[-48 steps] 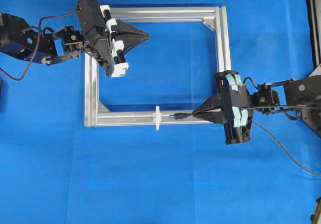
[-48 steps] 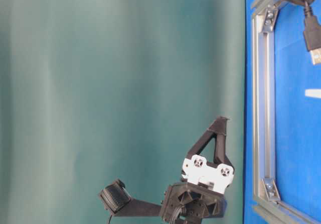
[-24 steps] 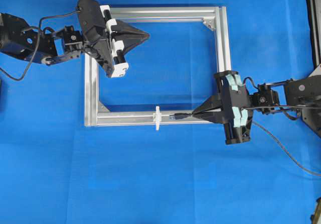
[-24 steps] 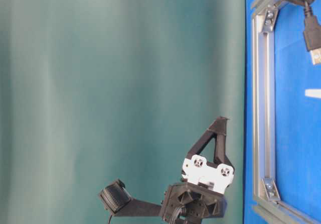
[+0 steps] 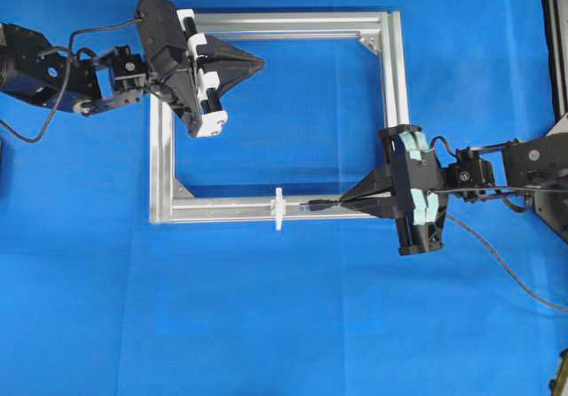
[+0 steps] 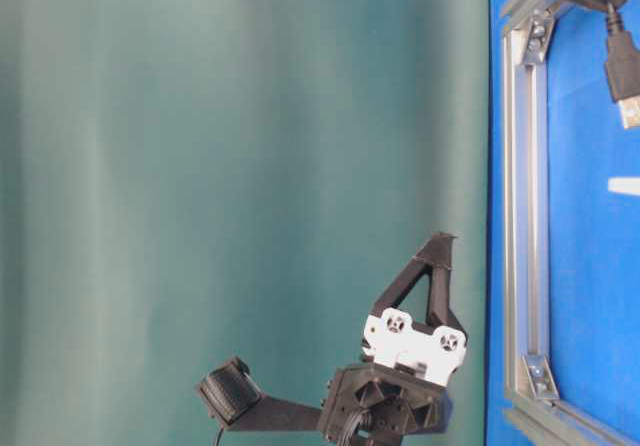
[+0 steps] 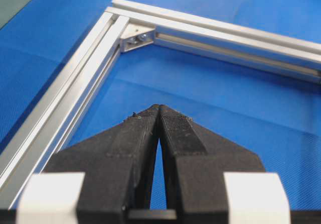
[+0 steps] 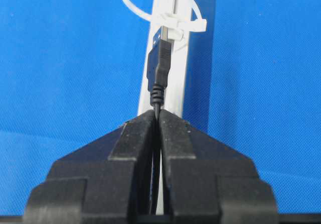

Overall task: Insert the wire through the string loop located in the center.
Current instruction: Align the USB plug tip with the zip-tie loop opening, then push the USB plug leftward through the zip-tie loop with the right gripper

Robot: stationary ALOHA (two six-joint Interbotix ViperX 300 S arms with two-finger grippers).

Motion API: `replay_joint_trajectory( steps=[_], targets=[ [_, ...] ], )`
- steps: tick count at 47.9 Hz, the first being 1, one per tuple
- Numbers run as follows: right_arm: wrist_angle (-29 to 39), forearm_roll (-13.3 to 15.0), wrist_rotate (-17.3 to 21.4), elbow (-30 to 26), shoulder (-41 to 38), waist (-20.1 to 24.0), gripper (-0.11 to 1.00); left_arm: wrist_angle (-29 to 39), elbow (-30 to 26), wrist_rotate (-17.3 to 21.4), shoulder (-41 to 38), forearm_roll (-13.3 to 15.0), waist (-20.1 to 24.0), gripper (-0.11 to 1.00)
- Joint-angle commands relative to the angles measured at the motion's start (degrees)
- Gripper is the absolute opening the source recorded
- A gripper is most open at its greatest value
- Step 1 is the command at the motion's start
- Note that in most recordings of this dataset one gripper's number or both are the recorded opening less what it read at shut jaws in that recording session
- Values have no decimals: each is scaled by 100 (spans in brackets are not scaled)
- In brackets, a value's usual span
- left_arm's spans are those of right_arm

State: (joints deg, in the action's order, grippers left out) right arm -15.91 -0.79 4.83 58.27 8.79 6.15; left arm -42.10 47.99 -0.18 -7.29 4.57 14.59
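Observation:
My right gripper (image 5: pixel 344 202) (image 8: pixel 158 113) is shut on the black wire, whose plug (image 5: pixel 313 207) (image 8: pixel 159 63) sticks out ahead of the fingertips, metallic tip first. The plug hovers over the silver frame's near bar (image 5: pixel 222 209), a short gap from the white string loop (image 5: pixel 278 208) (image 8: pixel 161 9). In the right wrist view the plug points at the loop, its tip just short of the ring. The plug also shows in the table-level view (image 6: pixel 624 69). My left gripper (image 5: pixel 257 61) (image 7: pixel 159 107) is shut and empty, above the frame's far left corner.
The square silver frame (image 5: pixel 395 67) lies on a blue cloth (image 5: pixel 284 325). The wire trails from the right gripper off to the lower right (image 5: pixel 506 267). A corner bracket (image 7: pixel 136 37) lies ahead of the left gripper.

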Motion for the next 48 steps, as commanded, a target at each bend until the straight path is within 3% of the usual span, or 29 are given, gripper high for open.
replay_joint_trajectory(
  steps=[1, 24, 48],
  targets=[
    [-53, -9, 0, -62, 35, -9, -3, -26, -44, 0, 176, -18, -18, 0],
    [-114, -9, 9, -229, -158, -9, -3, -26, -44, 0, 176, -18, -18, 0],
    [-246, -9, -9, -958, -817, -44, -3, -26, -44, 0, 176, -26, -35, 0]
  ],
)
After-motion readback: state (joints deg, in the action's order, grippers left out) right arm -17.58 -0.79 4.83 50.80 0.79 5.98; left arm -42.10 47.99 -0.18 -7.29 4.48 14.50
